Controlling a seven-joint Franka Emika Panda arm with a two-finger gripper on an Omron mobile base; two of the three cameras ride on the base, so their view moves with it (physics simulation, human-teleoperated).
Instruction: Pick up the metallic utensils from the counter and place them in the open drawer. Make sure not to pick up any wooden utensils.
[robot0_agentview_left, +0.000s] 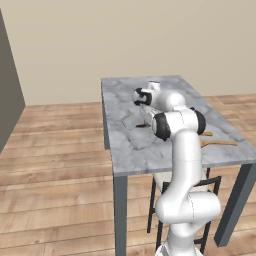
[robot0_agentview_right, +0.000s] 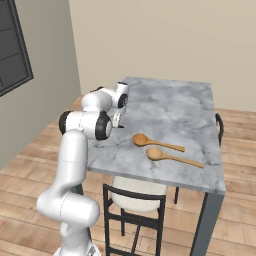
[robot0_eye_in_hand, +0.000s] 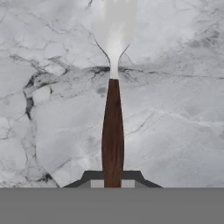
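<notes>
A: Holding what, exactly? 
B: The gripper (robot0_eye_in_hand: 113, 183) is clamped on the metal fork's (robot0_eye_in_hand: 113, 131) brown handle, low over the marble counter (robot0_eye_in_hand: 175, 109). 
A: Lift straight, clear of the wooden spoons (robot0_agentview_right: 160, 148).

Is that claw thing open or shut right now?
Shut. In the hand view the end effector fingertips pinch the dark handle of a metal utensil.

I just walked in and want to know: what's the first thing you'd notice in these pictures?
The big white robot arm bends over the marble counter. Its gripper is shut on a metal utensil with a dark brown handle. Two wooden spoons lie side by side near the counter's front edge.
</notes>
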